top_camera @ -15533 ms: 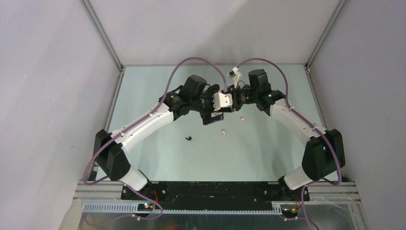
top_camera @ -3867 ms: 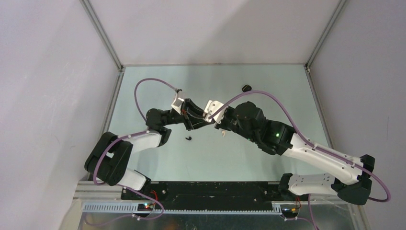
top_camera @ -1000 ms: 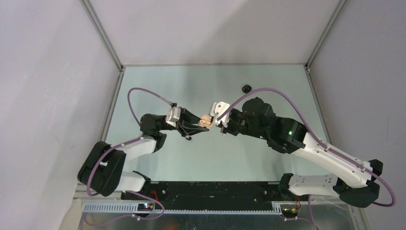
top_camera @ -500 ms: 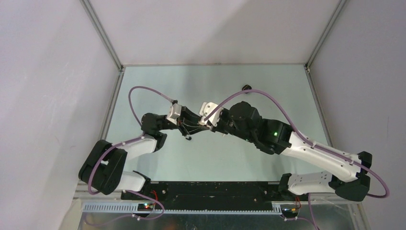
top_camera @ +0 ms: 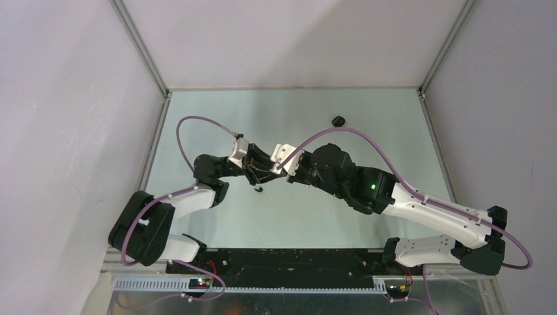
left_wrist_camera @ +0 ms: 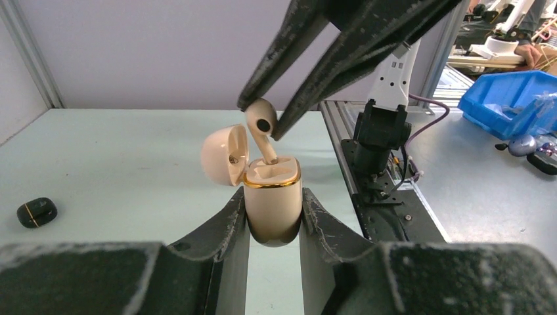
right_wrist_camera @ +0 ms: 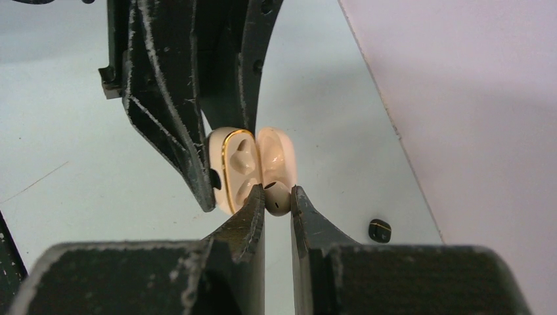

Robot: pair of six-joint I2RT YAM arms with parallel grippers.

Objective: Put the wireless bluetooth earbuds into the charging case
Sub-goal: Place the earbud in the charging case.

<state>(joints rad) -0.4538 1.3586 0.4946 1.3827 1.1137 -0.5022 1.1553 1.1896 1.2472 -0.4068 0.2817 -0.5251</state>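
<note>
Cream plastic with a gold rim: the charging case stands upright, clamped by its lower body between the two fingers of the left tool, raised off the worktop. Its lid is hinged back, leaving the sockets exposed. Directly above, the right tool is pinched shut on the bulbous head of a cream earbud, whose stem points down and slightly aslant. The stem tip is at the mouth of one socket; the head sits well proud of the rim, so the bud is not yet seated. From the right wrist view the bud lies just in front of the open case, close beside the lid.

By my judgement the step in hand is the insertion of this bud. The next move calls for a short, straight push along the stem's own line, with the case held steady. The right tool should part only once the head has dropped into its recess, since releasing early could tip the bud out.

A closed black case lies on the worktop, well apart. In the overhead view a small black thing, possibly another bud, lies on the worktop near the left tool.
</note>
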